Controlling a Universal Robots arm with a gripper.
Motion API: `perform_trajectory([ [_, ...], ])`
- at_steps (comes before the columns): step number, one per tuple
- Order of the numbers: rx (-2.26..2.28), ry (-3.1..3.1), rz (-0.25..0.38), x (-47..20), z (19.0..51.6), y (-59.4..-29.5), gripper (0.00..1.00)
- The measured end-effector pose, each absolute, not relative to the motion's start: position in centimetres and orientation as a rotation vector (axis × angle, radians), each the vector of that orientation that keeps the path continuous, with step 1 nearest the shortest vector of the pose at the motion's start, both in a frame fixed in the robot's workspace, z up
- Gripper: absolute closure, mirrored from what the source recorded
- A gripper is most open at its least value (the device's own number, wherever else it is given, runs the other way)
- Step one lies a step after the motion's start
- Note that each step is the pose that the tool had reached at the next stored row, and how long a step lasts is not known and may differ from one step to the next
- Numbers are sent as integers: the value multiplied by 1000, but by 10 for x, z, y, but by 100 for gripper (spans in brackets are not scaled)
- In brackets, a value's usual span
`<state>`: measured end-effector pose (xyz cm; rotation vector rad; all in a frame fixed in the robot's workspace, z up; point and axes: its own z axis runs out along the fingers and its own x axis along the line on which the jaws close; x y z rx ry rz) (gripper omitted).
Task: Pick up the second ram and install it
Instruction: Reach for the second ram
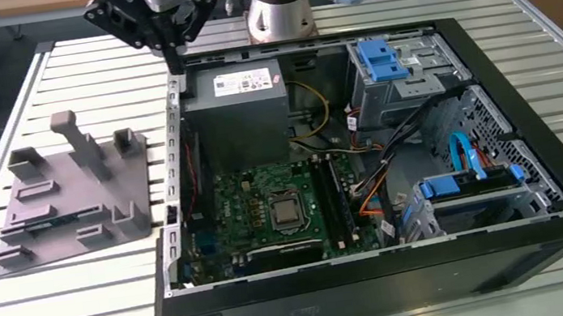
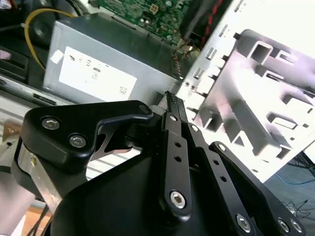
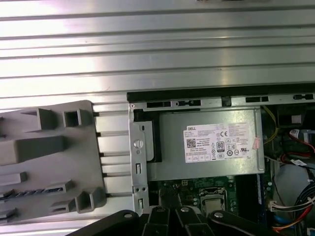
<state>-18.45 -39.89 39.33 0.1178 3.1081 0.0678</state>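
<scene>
An open PC case [image 1: 385, 279] lies on a slatted metal desk [image 1: 62, 309]. Inside it, a grey power supply [image 1: 236, 103] sits next to a green motherboard [image 1: 249, 203] with a CPU socket [image 1: 286, 213]. Blue drive brackets [image 1: 383, 59] stand toward the exterior view's right. A grey holder [image 1: 100, 190] rests on the desk just beside the case, on the exterior view's left.

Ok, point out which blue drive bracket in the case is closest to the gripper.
The blue bracket beside the grey power supply, at the end of the case where the gripper hangs. The other blue bracket sits toward the opposite end.
</scene>
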Motion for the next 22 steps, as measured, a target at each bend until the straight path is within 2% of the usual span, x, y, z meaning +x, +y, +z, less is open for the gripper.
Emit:
perform_trajectory([
  [22,118,3105,68,-268,393,-399,90],
])
